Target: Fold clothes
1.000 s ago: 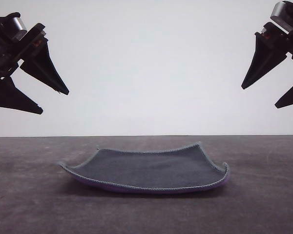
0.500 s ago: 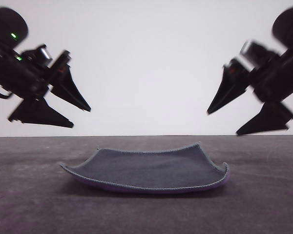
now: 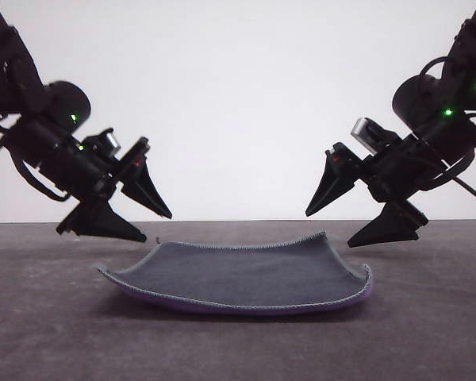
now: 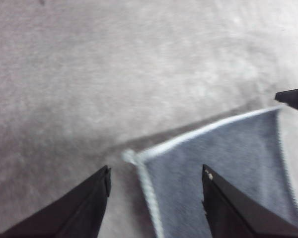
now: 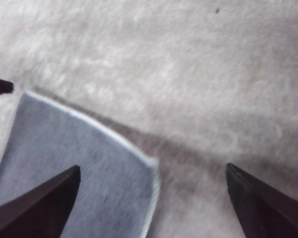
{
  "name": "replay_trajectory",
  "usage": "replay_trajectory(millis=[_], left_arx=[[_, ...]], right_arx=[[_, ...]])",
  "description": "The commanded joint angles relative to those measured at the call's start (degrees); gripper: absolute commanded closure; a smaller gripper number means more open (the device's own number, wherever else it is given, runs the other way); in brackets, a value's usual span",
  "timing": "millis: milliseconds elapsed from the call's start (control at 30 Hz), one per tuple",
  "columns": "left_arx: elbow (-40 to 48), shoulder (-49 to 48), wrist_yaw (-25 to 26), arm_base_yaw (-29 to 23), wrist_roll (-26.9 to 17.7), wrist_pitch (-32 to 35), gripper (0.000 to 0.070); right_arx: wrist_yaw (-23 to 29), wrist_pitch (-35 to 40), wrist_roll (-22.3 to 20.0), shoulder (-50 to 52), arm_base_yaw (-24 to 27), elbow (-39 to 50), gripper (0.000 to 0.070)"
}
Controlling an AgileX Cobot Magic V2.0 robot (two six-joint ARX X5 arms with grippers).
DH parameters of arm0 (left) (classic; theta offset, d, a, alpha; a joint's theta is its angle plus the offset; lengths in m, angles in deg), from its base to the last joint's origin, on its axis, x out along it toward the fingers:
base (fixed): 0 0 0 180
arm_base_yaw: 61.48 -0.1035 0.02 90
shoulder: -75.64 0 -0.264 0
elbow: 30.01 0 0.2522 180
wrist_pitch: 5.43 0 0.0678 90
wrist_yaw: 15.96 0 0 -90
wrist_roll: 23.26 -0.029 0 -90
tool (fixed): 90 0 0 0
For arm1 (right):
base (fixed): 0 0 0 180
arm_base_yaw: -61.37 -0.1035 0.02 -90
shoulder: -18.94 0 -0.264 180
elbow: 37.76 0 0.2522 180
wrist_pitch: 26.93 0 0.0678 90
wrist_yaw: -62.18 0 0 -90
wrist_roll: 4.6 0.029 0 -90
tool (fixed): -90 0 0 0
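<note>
Grey cloth between open, empty jaws

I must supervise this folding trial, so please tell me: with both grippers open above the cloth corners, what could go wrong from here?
1. The cloth has curled-up corners; the left gripper straddles one corner and may push it flat rather than pinch it.
2. The right gripper is spread wide around its corner, so a lower finger could scrape the table.
3. Uneven grasps may skew the fold.
</note>
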Motion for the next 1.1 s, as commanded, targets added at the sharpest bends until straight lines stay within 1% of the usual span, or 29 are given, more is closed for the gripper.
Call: replay_trajectory(millis=[0,167,367,433,533,600,667,733,800,833,933,1000,1067], left_arx=[[-1.8,2.3,0.3,0.7,0.3,0.3,0.035],[-2.3,4.5,0.3,2.3,0.4,0.5,0.035],[-2.3,4.9,0.3,4.2,0.3,0.7,0.035],[-2.3,4.9,0.3,4.4,0.3,0.4,0.035],[-2.3,4.9,0.3,4.6,0.3,0.1,0.035],[-2.3,4.9,0.3,4.6,0.3,0.2,0.0351],[-2.3,4.9,0.3,4.6,0.3,0.2,0.0353],[-2.3,4.9,-0.1,4.6,0.3,0.3,0.0372],[-2.3,4.9,-0.2,4.6,0.3,0.5,0.0486],[-2.3,4.9,-0.2,4.6,0.2,0.6,0.0537],[-2.3,4.9,-0.4,4.6,-0.5,0.7,0.0651],[-2.3,4.9,-0.5,4.6,-1.1,0.7,0.0689],[-2.3,4.9,-0.5,4.5,-1.3,0.7,0.0689]], right_arx=[[0.0,0.7,1.0,-1.8,-0.4,-1.2,0.0103],[-0.4,1.0,1.9,-2.9,-1.2,-1.2,0.0103],[-0.8,2.1,2.4,-3.8,-3.2,-1.2,0.0103],[-0.5,2.3,2.4,-3.9,-3.8,-1.2,0.0116],[0.0,2.5,2.2,-3.9,-4.4,-1.2,0.02],[0.1,2.5,2.2,-3.9,-4.3,-1.2,0.0275],[0.1,2.6,1.9,-3.9,-4.2,-1.2,0.0371],[0.4,2.6,1.7,-3.9,-3.9,-1.2,0.048],[1.3,2.8,1.1,-3.9,-3.5,-1.2,0.0568],[1.7,2.9,1.1,-3.8,-3.4,-1.2,0.0596],[1.7,3.0,0.6,-3.9,-2.9,-1.2,0.0686],[1.6,2.9,0.3,-3.9,-2.7,-1.2,0.0695],[1.2,2.9,-0.1,-3.9,-2.4,-1.2,0.0695]])
